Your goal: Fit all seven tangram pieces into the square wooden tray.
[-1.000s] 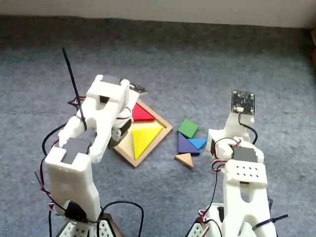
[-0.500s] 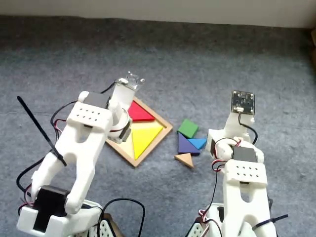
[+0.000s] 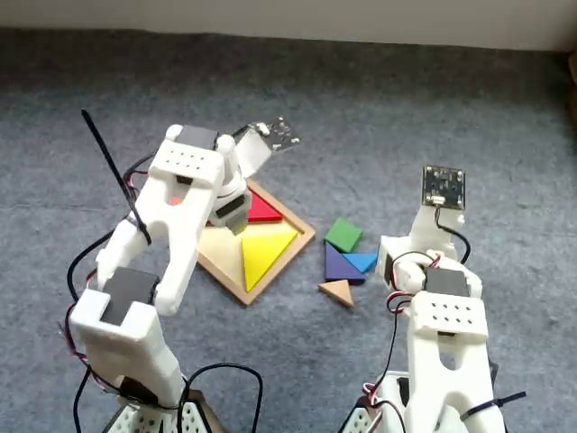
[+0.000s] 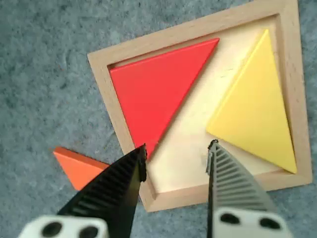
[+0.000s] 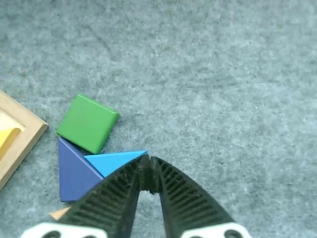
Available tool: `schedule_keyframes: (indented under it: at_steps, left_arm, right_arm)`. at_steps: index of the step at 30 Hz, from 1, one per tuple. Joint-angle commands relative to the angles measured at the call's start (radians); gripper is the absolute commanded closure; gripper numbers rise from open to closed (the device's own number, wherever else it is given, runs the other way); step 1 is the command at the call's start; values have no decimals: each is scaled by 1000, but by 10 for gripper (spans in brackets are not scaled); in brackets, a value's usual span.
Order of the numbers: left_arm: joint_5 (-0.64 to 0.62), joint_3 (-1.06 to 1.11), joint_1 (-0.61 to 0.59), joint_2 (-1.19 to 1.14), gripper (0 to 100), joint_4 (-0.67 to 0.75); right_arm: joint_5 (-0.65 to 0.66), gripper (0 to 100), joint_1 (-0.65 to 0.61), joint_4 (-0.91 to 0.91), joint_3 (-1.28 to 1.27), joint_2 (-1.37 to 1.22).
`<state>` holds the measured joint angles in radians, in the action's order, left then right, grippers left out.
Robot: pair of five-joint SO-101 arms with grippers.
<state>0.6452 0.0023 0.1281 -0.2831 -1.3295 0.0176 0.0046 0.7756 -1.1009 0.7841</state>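
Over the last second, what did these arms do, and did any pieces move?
The left arm swung about above the tray, ending farther across it; the left end effector is open and empty. The right arm, the red triangle and yellow triangle in the tray and the loose pieces stayed put.

The counter (image 3: pixel 433 108) is covered all over with a grey, felt-like surface of fine, even texture. A pale strip (image 3: pixel 288 18) runs along its 12 o'clock edge, meeting the grey in a straight line.
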Motion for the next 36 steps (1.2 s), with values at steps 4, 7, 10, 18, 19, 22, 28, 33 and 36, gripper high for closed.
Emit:
schedule_keyframes:
  at_steps: [4, 7, 10, 18, 19, 22, 28, 33, 36]
  left_arm:
    - [78, -268, 91, -189, 786, -77]
    - [78, -328, 96, -263, 786, -74]
    - [78, -401, 81, -348, 786, -75]
    - [74, -556, 53, -490, 790, -81]
    - [74, -567, 48, -493, 790, -81]
    - [72, -584, 42, -495, 790, -80]
    - [71, -584, 25, -441, 831, -81]
    - [71, -584, 8, -386, 831, -75]
    - [71, -587, -8, -369, 831, -74]
  right_arm:
    - [-2, 978, 10, -18, 7, 21]
    - [-2, 978, 10, -18, 7, 21]
    - [15, 978, 10, -18, 7, 21]
    - [37, 978, 8, -18, 7, 21]
    - [37, 978, 8, -18, 7, 21]
    - [38, 978, 8, -18, 7, 21]
    - [38, 978, 8, -18, 7, 21]
    - [38, 978, 5, -18, 7, 21]
    - [38, 978, 5, -18, 7, 21]
